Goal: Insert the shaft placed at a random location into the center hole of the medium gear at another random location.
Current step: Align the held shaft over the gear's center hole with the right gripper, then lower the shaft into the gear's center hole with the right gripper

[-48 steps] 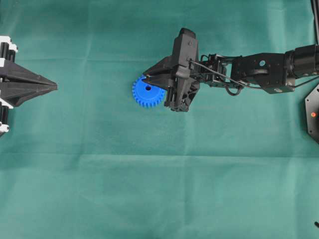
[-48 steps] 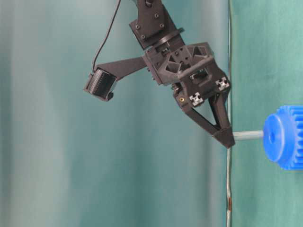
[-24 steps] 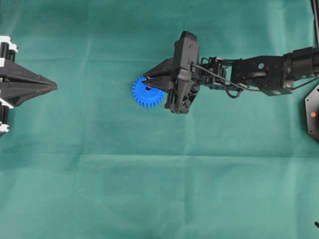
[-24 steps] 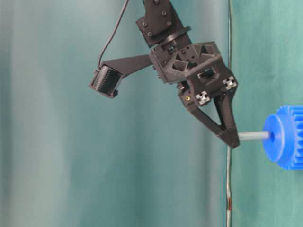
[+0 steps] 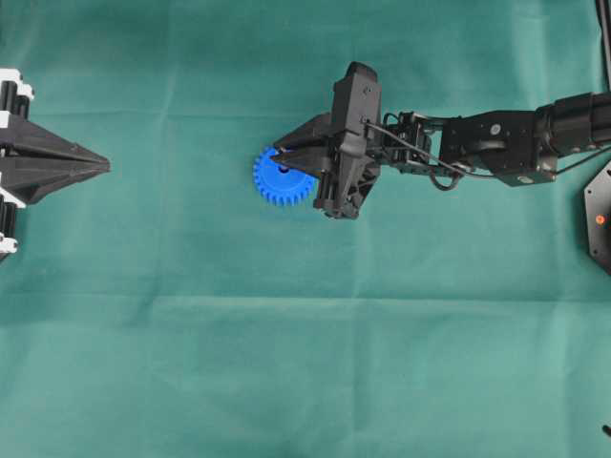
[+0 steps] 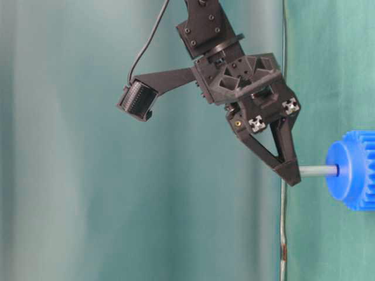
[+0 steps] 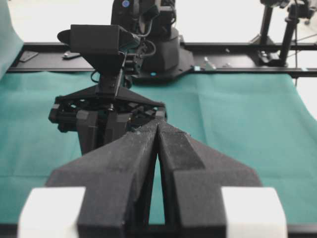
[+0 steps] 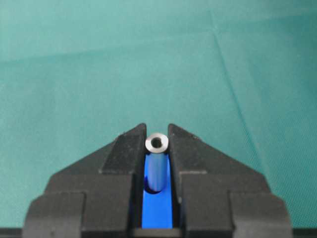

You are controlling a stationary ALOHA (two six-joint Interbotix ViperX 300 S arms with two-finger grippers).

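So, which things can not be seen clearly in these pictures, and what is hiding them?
- The small dark center hole of the bright blue toothed plastic gear: in the overhead view, the right claw covers it.
- How deep the thin silvery metal shaft sits in the hub: the table-level view shows it only reaching the hub face.
- The gear's right part: cut off by that view's edge.
- The gear in the left wrist view: hidden behind the left claw.

A robotics lab bench is shown: a green cloth (image 5: 286,363) is spread over the table, black mounting rails (image 7: 237,47) and camera stands (image 7: 290,25) are seen behind the arms.
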